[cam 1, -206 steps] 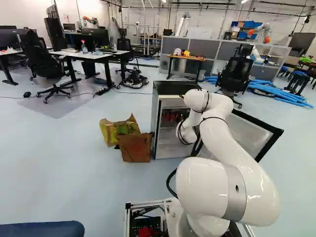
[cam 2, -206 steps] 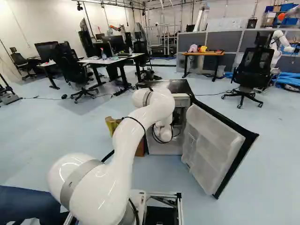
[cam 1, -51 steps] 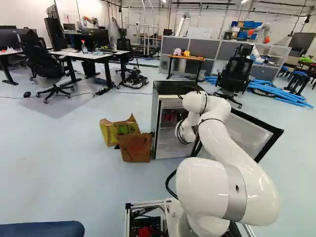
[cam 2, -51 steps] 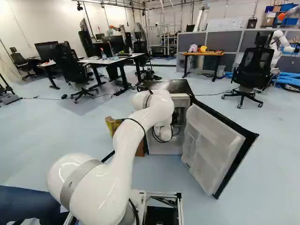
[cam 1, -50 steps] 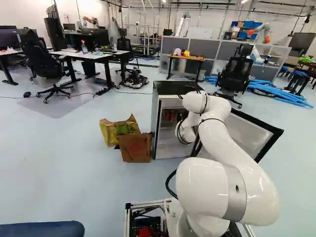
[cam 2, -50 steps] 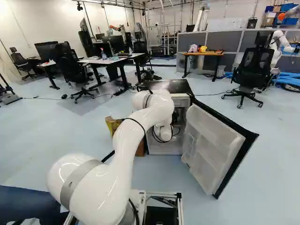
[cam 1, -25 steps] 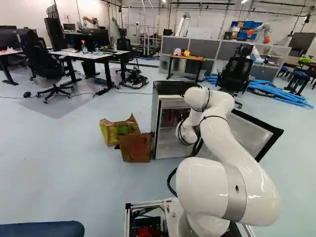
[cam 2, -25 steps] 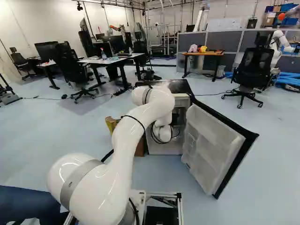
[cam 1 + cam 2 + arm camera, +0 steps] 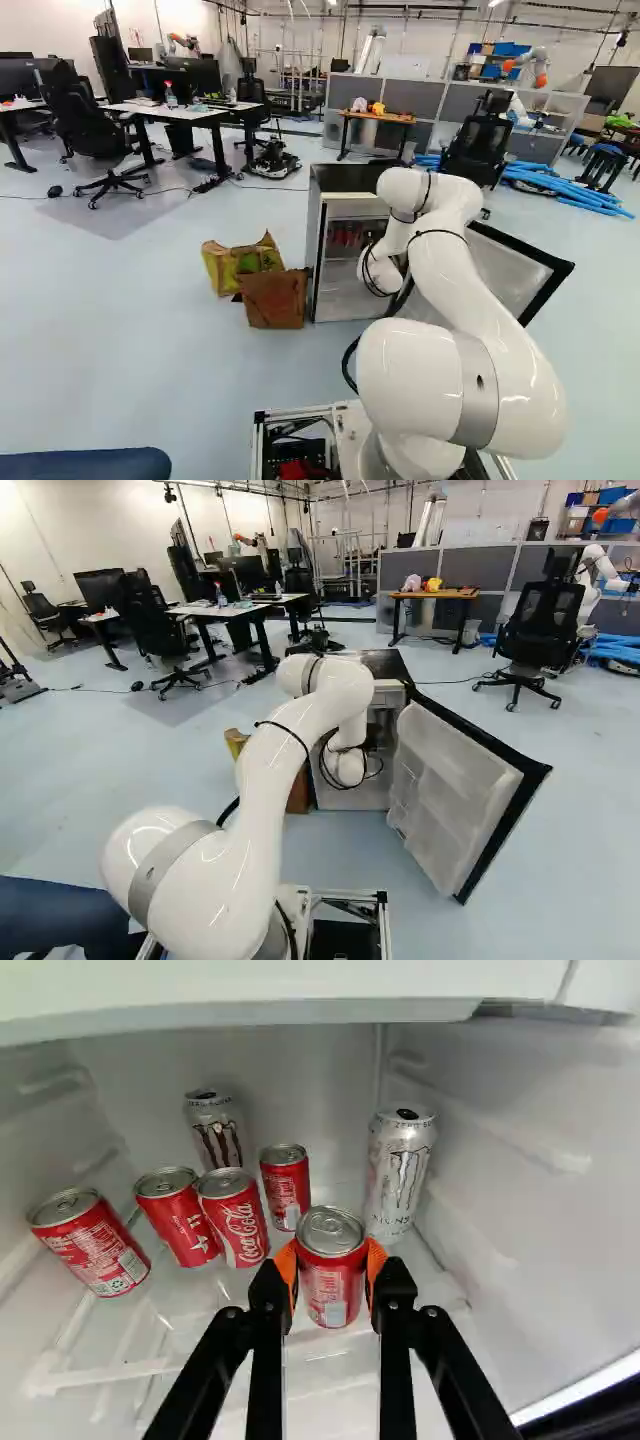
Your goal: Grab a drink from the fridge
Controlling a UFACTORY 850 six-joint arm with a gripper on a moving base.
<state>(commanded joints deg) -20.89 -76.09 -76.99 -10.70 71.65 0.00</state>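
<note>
The gripper [image 9: 331, 1268] is clamped on the foremost red can [image 9: 332, 1295], upright inside the fridge [image 9: 340, 178]. A slight level lift, then straight withdrawal, should clear the nearer silver can [image 9: 399, 1180]. Underside contact cannot be verified; the arm [image 9: 265, 800] masks the grip in both base views.

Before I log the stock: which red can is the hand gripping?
The nearest red can: orange pads touch it from both sides; the other four touch neither pad.
</note>
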